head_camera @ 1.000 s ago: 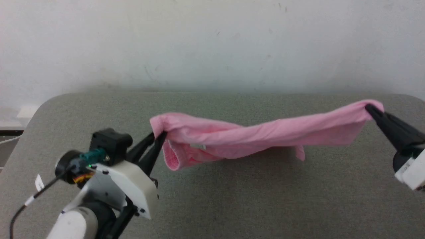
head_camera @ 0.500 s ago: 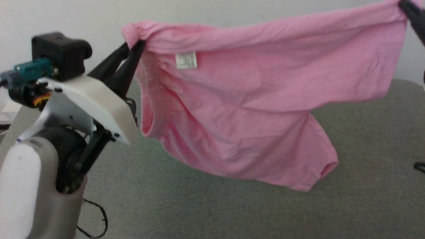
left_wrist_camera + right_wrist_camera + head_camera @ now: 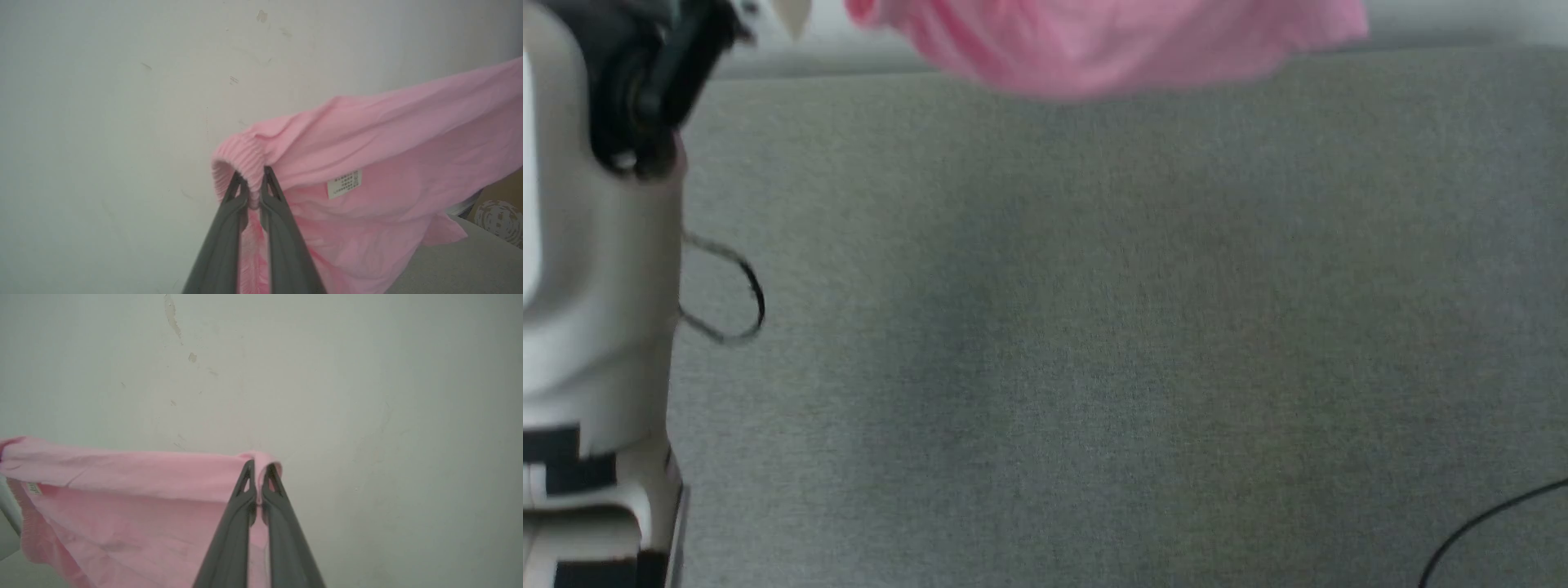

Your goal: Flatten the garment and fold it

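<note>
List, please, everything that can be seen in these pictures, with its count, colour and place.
garment: 1, light pink, hanging in the air over the table
label: 1, white, on the garment below its ribbed waistband
table: 1, grey, under the garment
wall: 1, white, behind the garment
cable: 2, black, one looped at the head view's left, one at its lower right
left arm: 1, pale, head view's left edge
left gripper: 1, dark, shut on the waistband
right gripper: 1, dark, shut on the garment's other end
</note>
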### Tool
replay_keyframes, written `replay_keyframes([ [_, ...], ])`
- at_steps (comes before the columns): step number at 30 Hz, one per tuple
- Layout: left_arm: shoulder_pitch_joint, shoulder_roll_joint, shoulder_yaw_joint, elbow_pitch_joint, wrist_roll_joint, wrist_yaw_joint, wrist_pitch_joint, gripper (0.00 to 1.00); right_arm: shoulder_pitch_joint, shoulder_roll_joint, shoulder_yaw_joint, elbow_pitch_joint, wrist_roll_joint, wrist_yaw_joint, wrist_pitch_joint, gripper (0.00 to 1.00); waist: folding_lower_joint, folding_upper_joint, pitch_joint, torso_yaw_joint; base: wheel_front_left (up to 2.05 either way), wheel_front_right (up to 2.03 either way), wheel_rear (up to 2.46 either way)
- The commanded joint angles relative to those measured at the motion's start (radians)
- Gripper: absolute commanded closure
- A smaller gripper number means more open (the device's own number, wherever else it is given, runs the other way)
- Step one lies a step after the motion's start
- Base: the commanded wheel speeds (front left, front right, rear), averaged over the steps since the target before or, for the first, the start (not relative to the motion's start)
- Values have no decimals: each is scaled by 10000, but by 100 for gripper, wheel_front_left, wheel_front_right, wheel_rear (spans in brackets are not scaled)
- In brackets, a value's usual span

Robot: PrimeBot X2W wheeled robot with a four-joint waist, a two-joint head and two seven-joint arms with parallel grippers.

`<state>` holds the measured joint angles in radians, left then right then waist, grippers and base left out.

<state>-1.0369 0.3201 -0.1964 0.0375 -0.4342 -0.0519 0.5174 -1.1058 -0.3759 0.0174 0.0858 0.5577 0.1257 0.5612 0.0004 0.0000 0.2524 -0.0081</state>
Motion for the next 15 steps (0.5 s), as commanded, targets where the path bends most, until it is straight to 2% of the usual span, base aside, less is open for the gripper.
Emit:
replay_keyframes([
  [1, -656, -129, 21, 546, 180, -11, -402, 100, -551, -21, 174, 504, -181, 50, -508, 100, -4, 0, 1606, -587, 0, 0, 0],
  [8, -2750, -573, 170, 2932, 554, 102, -2255, 100, -2125, 247, 704, 2491, -340, 50, -2302, 100, -4, 0, 2697, -745, 0, 0, 0],
  [15, -3101, -925, -54, 4787, 677, -32, -3511, 100, -1989, 342, 1683, 3603, 96, 50, -3027, 100, -4, 0, 3068, -578, 0, 0, 0],
])
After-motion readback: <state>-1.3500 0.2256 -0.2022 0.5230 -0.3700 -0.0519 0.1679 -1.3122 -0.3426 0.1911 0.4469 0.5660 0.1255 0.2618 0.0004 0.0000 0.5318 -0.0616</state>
